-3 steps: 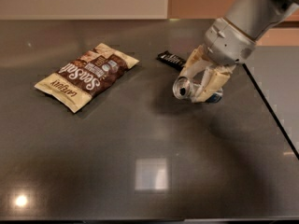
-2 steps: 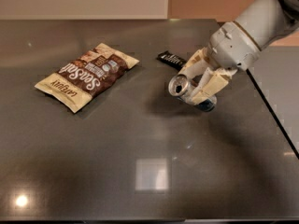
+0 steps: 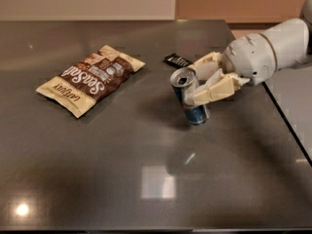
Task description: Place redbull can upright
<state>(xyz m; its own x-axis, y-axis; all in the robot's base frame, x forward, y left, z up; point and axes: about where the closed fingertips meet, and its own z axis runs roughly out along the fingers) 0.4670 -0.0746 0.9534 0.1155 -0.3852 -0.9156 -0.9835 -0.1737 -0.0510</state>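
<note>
Showing the placing step part-way through, the view ran from the glossy dark table [image 3: 146, 199], whose near part mirrored the ceiling lights, back to a pale wall at the far edge. Right of centre was the redbull can [image 3: 189, 101], not yet upright: it leaned with its silver top and pull tab towards the upper left and its blue base low over the table, and whether the base touched the surface could not be told. The lean was most likely that of a can being swung towards the vertical, with the base brought down first so that it could take the weight. The gripper [image 3: 196, 84] reached in from the right on a white arm [image 3: 273, 50], and its cream fingers [image 3: 217, 87] were closed to a narrow span across the can's upper body, one on the far side and one on the near side, holding nothing else. Such a high side grip appeared to leave the base free to meet the table. To the left, well apart, a brown snack bag [image 3: 90, 79] lay flat. Just behind the gripper lay a small black wrapper [image 3: 177, 60], close enough that the arm's path seemed to need some care.
</note>
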